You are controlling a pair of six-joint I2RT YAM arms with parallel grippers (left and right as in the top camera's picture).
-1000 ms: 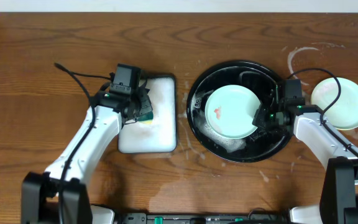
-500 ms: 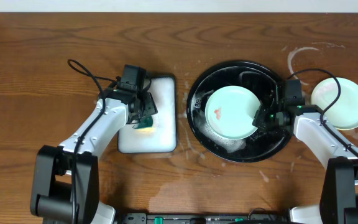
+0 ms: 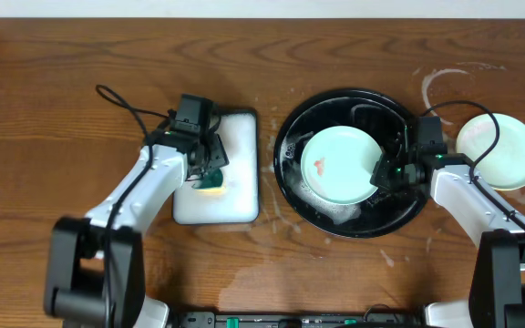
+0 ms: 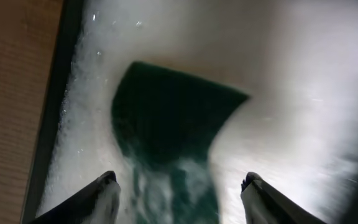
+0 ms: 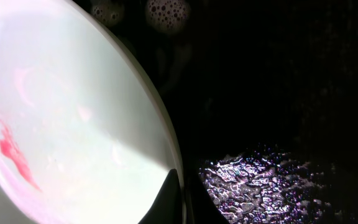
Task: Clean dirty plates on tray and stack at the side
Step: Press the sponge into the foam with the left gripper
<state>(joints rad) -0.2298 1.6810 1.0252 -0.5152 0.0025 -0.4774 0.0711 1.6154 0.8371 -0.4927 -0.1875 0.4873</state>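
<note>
Overhead, the black tray (image 3: 285, 137) sits right of the table's middle, wet with suds. A mint plate (image 3: 340, 164) lies inside it, toward its left side, with a red-orange smear (image 3: 320, 165) on its face. The right gripper (image 3: 383, 171) is clamped tight on that plate's right rim. In the right wrist view a dark fingertip (image 5: 174, 196) presses against the rim, with bubbles on the tray floor beside it. Another pale plate (image 3: 499, 150) rests on the table near its right edge, outside the black tray, and a cable crosses over it. Left of the black tray lies a white foam-filled tray (image 3: 221, 208). The left gripper (image 3: 210, 164) hovers over its left part with the jaws spread wide, holding nothing. A green sponge (image 4: 166, 118) lies in the foam beneath, between the two fingers and apart from both.
</note>
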